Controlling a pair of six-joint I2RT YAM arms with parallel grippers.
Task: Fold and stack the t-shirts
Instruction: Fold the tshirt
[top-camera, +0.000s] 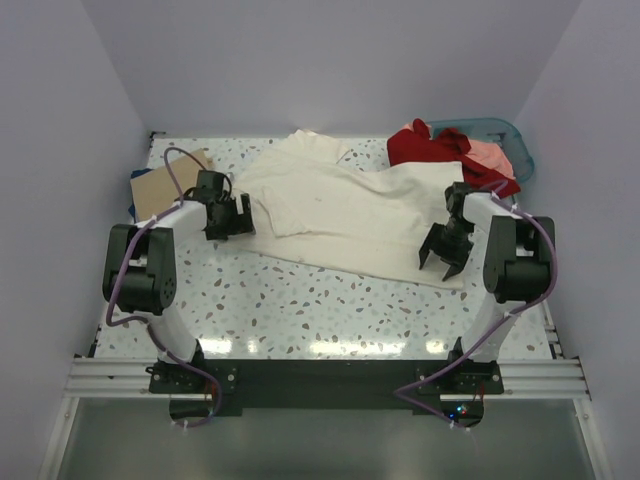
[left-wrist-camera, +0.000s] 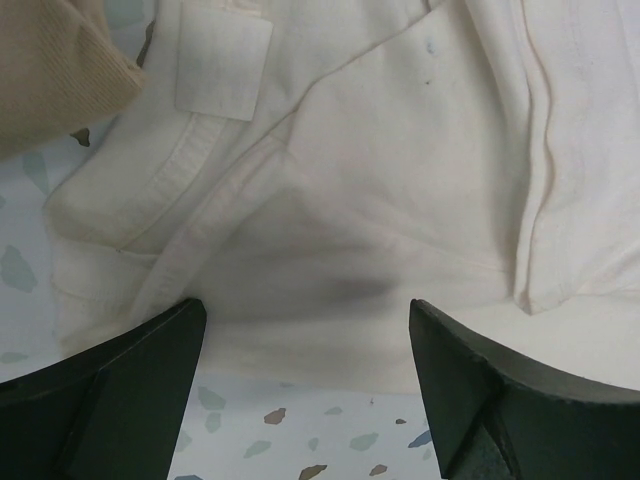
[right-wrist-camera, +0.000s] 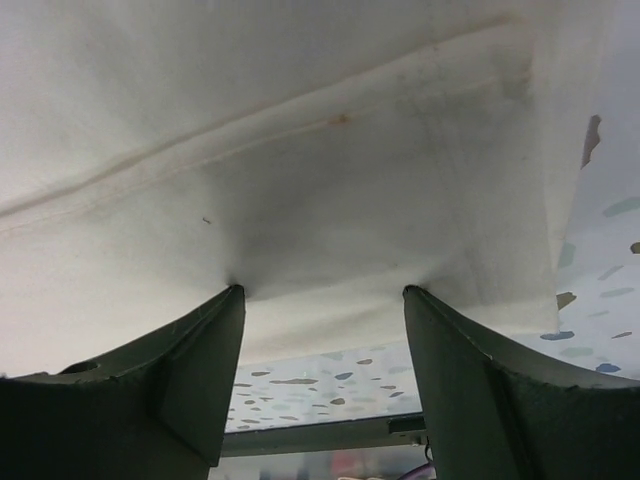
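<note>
Flanking cream t-shirt (top-camera: 340, 205): left pincer (top-camera: 240, 222) apart at its left edge, right pincer (top-camera: 438, 265) apart, tips touching cloth.

The cream t-shirt (top-camera: 350, 205) is plain off-white, with one small bluish fleck and a faint brownish mark along a seam. The tan t-shirt (top-camera: 160, 190), red t-shirt (top-camera: 425, 145) and salmon-pink t-shirt (top-camera: 490, 155) are all plain. The basket (top-camera: 518, 140) is translucent teal. The bench (top-camera: 320, 310) is white, speckled grey, brown and green. The left gripper (top-camera: 232, 225) and right gripper (top-camera: 443, 262) are black
</note>
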